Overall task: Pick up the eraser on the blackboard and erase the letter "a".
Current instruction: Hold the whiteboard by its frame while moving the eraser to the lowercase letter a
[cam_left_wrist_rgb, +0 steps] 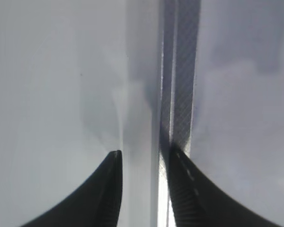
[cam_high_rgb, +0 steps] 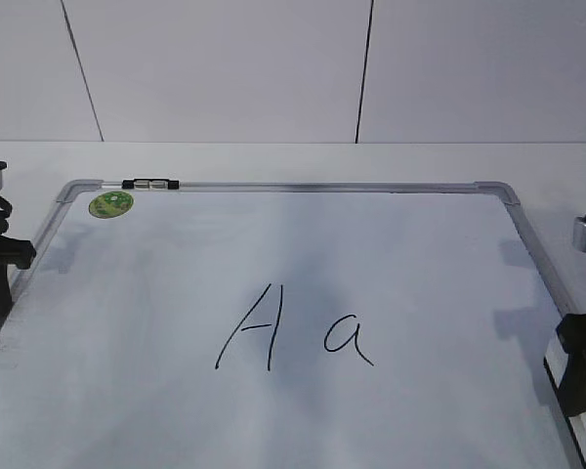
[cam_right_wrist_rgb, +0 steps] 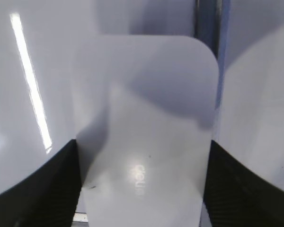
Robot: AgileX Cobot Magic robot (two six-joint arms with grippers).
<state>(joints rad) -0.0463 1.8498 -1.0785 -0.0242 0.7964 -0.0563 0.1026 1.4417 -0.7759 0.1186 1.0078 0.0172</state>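
Filling right wrist view: eraser (cam_right_wrist_rgb: 151, 132)

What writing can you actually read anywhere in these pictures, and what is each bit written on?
"A": capital, black marker, on the whiteboard.
"a": lowercase, to its right on the same board.
Pale lettering on the white eraser: too blurred to read.
Round green sticker at the board's corner: print too small to read.
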